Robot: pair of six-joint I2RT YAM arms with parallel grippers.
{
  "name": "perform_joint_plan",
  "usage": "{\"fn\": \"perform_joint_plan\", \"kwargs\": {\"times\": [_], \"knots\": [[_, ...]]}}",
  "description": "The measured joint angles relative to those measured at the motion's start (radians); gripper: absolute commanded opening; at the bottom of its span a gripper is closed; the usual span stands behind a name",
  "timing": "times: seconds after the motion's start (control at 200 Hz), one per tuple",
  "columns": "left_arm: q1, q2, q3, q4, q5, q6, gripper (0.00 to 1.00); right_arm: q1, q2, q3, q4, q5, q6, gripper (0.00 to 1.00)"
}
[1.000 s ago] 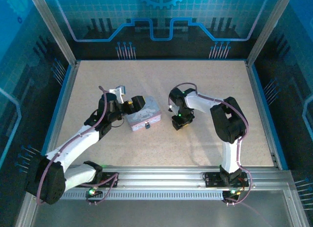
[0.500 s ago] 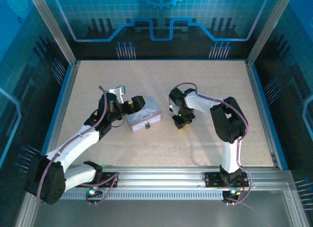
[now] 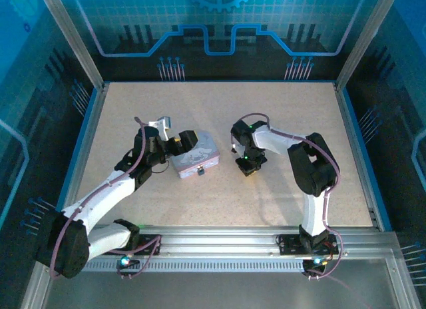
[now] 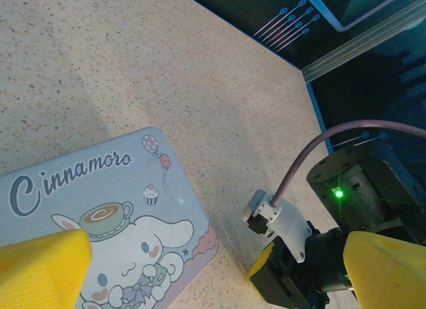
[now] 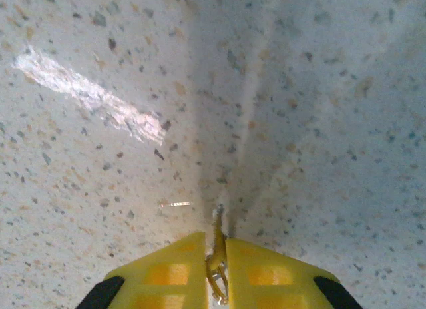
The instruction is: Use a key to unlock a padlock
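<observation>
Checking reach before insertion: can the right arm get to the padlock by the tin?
Probably yes: only bare table lies between the right gripper, pinching the key, and the padlock at the near edge of the tin.

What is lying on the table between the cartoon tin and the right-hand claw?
Nothing: in the top view, bare speckled table separates the tin from the right gripper. The left wrist view shows the same bare stretch.
</observation>
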Motion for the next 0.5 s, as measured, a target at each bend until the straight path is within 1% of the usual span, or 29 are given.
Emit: {"fn": "perform_joint_plan", "kwargs": {"times": [0.16,0.26,0.32,0.5], "knots": [[0.0,0.0,0.0,0.0,0.0,-0.004,0.99,0.0,-0.053,-0.025,0.008,0.003,-0.001,0.03],[0.0,0.0,0.002,-0.001,0.004,-0.023,0.99,0.0,-0.111,-0.048,0.03,0.003,-0.009,0.0],[0.0,0.003,0.008,-0.002,0.008,-0.03,0.99,0.0,-0.148,-0.061,0.053,0.002,-0.017,0.0],[-0.002,0.005,0.04,-0.007,0.042,-0.074,0.92,0.0,-0.314,-0.134,0.177,-0.021,-0.06,0.0]]}}
